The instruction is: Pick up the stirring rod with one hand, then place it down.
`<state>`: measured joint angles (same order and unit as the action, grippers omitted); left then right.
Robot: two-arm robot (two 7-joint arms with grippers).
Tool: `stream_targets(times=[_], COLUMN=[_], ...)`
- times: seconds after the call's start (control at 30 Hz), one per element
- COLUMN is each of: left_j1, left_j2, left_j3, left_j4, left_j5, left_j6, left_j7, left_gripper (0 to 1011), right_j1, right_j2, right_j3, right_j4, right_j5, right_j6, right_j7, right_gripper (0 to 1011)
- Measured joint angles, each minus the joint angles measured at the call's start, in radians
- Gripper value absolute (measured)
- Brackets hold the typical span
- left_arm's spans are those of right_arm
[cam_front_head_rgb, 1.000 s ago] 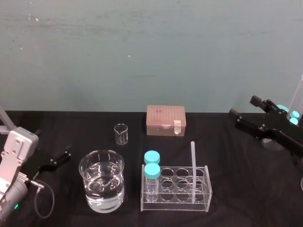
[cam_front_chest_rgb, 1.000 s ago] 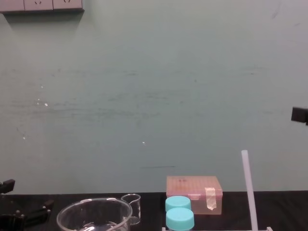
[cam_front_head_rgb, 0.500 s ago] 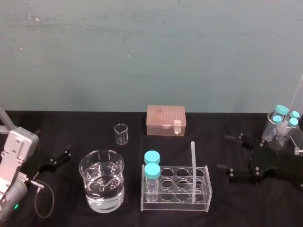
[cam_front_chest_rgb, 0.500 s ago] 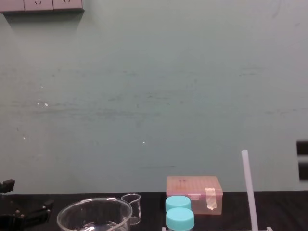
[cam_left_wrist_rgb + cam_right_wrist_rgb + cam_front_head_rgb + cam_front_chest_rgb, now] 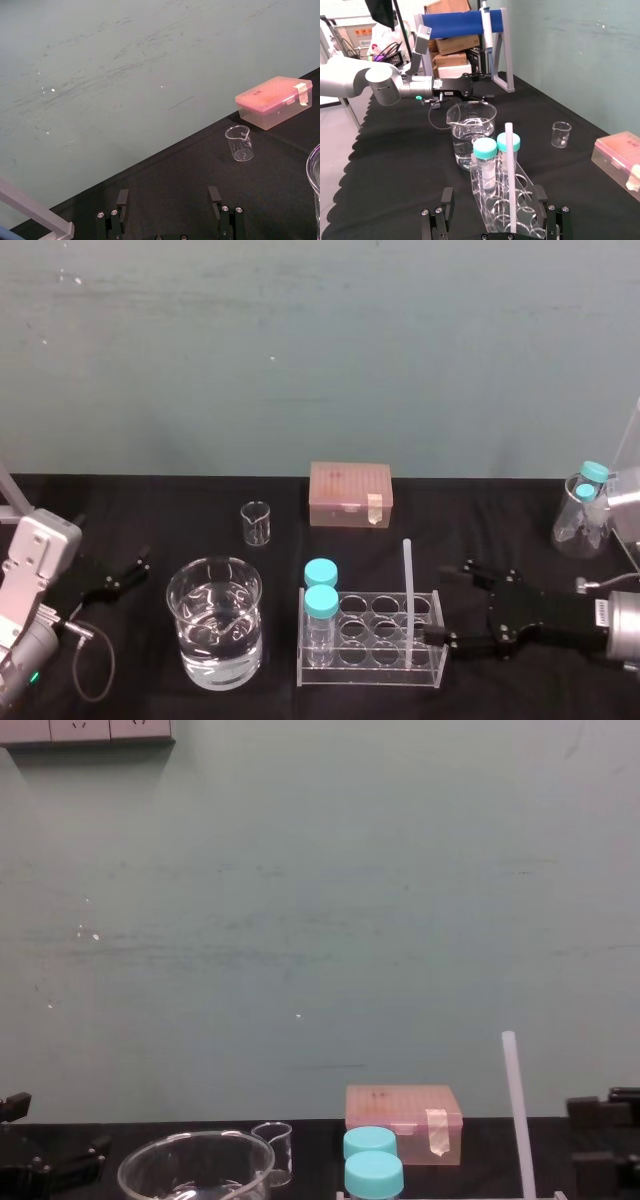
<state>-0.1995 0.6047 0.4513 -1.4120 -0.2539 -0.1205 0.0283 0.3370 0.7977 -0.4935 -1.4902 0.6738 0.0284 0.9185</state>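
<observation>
The stirring rod (image 5: 408, 590) is a thin white translucent stick standing upright in the right side of a clear tube rack (image 5: 372, 648). It also rises at the lower right of the chest view (image 5: 518, 1115). My right gripper (image 5: 452, 602) hovers just right of the rack, open, with its fingers pointing at the rod and apart from it. In the right wrist view the stirring rod (image 5: 510, 175) stands just ahead of the open right gripper (image 5: 495, 212), roughly in line with the gap between the fingers. My left gripper (image 5: 120, 577) rests open at the table's left and is shown with fingers spread in the left wrist view (image 5: 170, 212).
Two blue-capped bottles (image 5: 321, 592) stand in the rack's left end. A large beaker of water (image 5: 215, 620) sits left of the rack, a small beaker (image 5: 256, 523) and a pink box (image 5: 350, 493) behind it. A flask (image 5: 582, 510) holding blue-capped tubes stands far right.
My right gripper has come down and leftward from the far right, turning its open fingers toward the rod. The rod and the left arm have not moved.
</observation>
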Motion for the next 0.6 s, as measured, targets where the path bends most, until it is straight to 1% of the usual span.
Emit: stream_targets(times=[0.17,0.2,0.27,0.4,0.6], left_j1=[0.0,0.0,0.0,0.0,0.0], left_j2=[0.0,0.0,0.0,0.0,0.0], left_j3=[0.0,0.0,0.0,0.0,0.0], left_j4=[0.0,0.0,0.0,0.0,0.0], left_j5=[0.0,0.0,0.0,0.0,0.0], left_j6=[0.0,0.0,0.0,0.0,0.0], left_j7=[0.0,0.0,0.0,0.0,0.0], left_gripper=[1005,1005,1005,1005,1005], right_j1=[0.028,0.028,0.038,0.047,0.06], right_j2=[-0.031,-0.031,-0.047,-0.066,-0.083], right_j3=[-0.021,-0.021,-0.027,-0.035,-0.048], right_j4=[0.022,0.022,0.032,0.045,0.061], right_j5=[-0.005,-0.005,-0.001,0.005,0.002], right_j6=[-0.026,-0.026,-0.038,-0.051,-0.066], right_j7=[-0.001,-0.001,-0.003,-0.005,-0.007], right_gripper=[1003,1003,1003,1003,1003])
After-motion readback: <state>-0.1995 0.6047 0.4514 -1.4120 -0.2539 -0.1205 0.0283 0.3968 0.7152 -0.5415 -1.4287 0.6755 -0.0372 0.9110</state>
